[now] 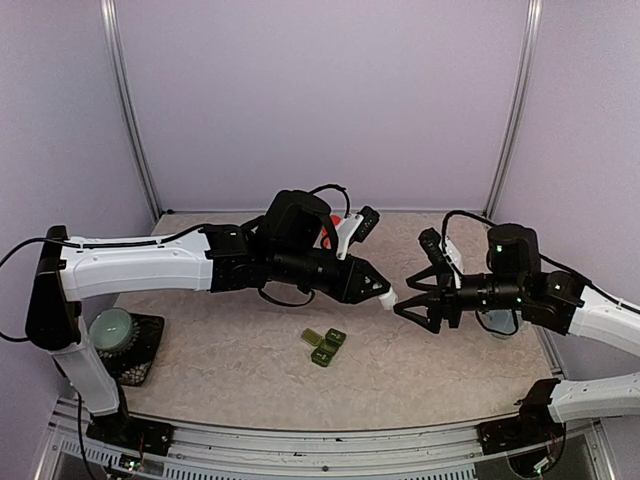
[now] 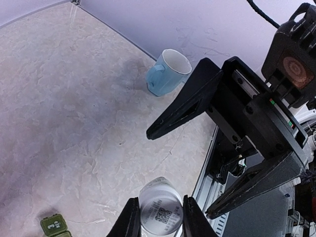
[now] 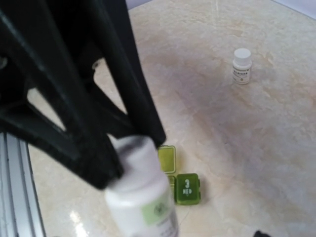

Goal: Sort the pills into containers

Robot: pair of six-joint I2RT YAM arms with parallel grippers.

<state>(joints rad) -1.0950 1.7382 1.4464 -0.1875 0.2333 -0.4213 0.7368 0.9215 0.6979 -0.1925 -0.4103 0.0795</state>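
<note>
My left gripper (image 2: 160,200) is shut on a white pill bottle (image 2: 160,210), held in mid-air above the table's middle. The bottle's round end with a printed code faces the left wrist camera. My right gripper (image 1: 403,298) is open, and its black fingers (image 2: 187,101) stand either side of the bottle without touching it. The bottle's body (image 3: 145,202), with a green label, fills the bottom of the right wrist view. The dark green containers (image 1: 325,346) lie on the table below. One lid (image 3: 167,159) is open and yellowish, and another (image 3: 187,188) is shut and marked 3. No loose pills show.
A second white bottle (image 3: 242,65) stands upright on the table farther off. A pale blue mug (image 2: 168,71) sits by the right wall, under my right arm. At the left a round green object (image 1: 113,328) rests on a black base. A metal rail runs along the near edge.
</note>
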